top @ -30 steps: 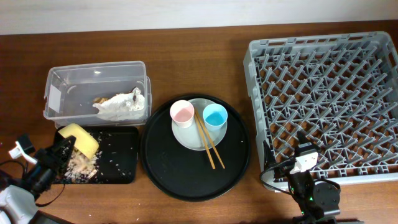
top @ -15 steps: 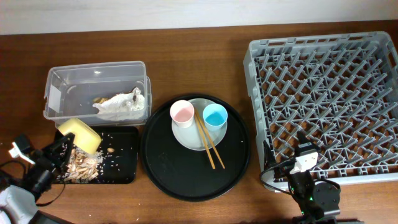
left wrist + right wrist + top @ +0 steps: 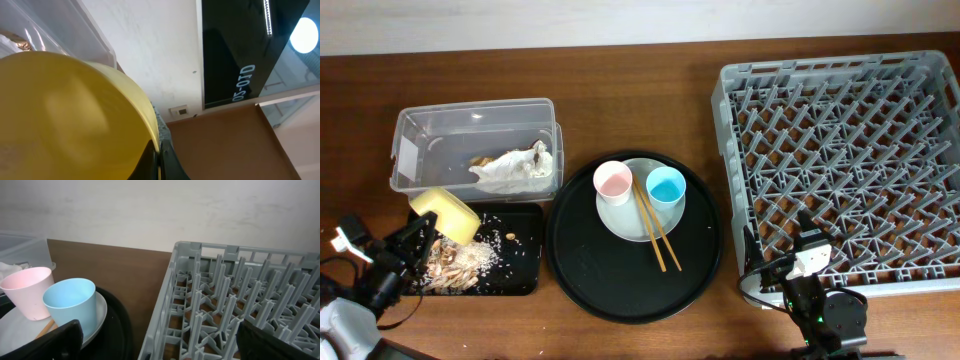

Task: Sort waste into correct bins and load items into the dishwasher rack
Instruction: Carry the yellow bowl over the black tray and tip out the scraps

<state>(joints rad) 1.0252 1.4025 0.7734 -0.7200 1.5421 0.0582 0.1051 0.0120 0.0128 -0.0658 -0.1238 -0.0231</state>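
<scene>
Currently the left gripper is raised at the near-left corner of the table, clenched on the rim of the small yellow bowl. The bowl is tipped on its side over the far-left corner of the shallow black rectangular tray, just in front of the clear rectangular plastic tub. In the left wrist view the bowl fills the lower left of the frame, pressed right against the fingers.

Beige-brown food scraps lie scattered in the shallow tray, under and beside the bowl. A crumpled white paper napkin lies inside the tub.

The right gripper has its jaws spread wide with nothing between them. It is at the near-left corner of the large square grey plastic rack.

The pink cup and blue cup stand upright on the pale grey round plate, which sits on the large round black tray. The brown wooden chopsticks lie between the cups, running off the plate onto that tray. All of these are well apart from both grippers.
</scene>
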